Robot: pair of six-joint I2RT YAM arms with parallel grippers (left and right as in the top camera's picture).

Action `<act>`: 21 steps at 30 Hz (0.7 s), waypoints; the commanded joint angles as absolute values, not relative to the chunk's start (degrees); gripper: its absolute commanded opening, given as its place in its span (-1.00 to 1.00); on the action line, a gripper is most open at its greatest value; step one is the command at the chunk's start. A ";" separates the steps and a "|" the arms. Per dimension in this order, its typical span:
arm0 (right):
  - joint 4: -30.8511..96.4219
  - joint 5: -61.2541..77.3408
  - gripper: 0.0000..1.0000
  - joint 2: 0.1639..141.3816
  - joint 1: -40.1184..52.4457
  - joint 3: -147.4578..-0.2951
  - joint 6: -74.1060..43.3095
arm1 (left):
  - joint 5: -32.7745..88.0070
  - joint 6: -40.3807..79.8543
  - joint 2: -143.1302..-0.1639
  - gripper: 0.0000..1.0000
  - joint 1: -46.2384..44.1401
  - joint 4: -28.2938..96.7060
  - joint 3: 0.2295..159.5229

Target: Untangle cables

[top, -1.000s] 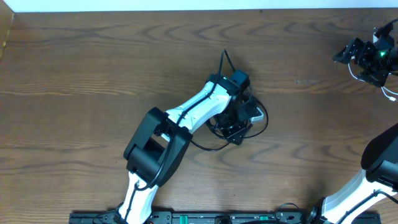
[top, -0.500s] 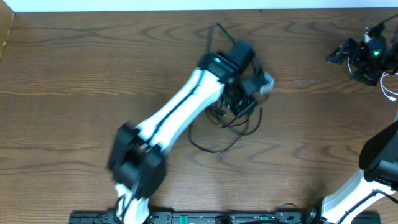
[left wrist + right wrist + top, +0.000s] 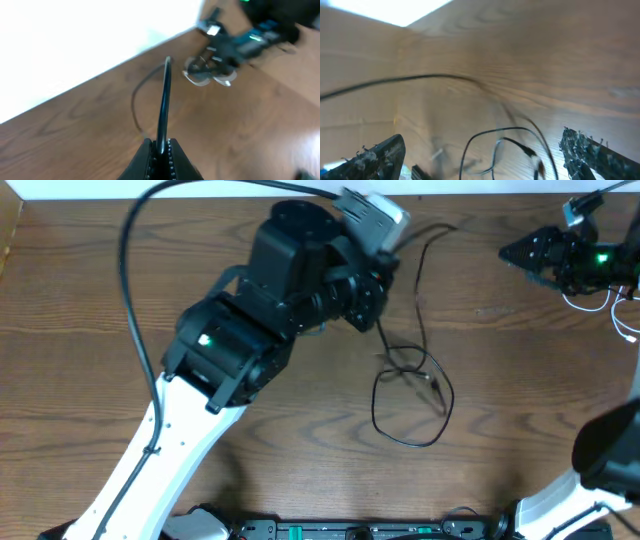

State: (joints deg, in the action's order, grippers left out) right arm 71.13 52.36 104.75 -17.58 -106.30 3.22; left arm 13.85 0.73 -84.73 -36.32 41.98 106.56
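Note:
My left gripper (image 3: 161,146) is shut on a black cable (image 3: 163,95), which runs straight out from between its fingers. In the overhead view the left arm (image 3: 290,280) is raised high over the far middle of the table. From there the thin black cable (image 3: 418,290) hangs down to a loose loop (image 3: 408,405) lying on the wood. My right gripper (image 3: 515,252) hovers at the far right, open and holding nothing, its fingers (image 3: 375,157) spread wide. A white cable (image 3: 588,302) lies in loops just beside it. The right wrist view shows the black loop (image 3: 492,135) below.
The table's far edge with a white wall (image 3: 200,188) lies just behind the left arm. The arm's own thick black cable (image 3: 130,250) arcs over the left side. The right arm's base (image 3: 610,450) stands at the near right.
The left arm has lifted up and toward the far edge with the black cable, drawing it out of the bundle into a long strand and loose loop. The right gripper has shifted slightly left.

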 commanded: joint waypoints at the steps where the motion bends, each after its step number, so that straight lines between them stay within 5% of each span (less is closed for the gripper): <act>1: 71.59 57.12 0.92 99.68 -15.70 -106.30 5.23 | 9.37 6.50 -84.75 -0.85 -33.85 39.86 106.50; 21: 71.00 46.63 0.94 97.89 -0.40 -106.28 4.78 | 5.74 14.50 -73.47 -0.85 -29.15 15.46 106.52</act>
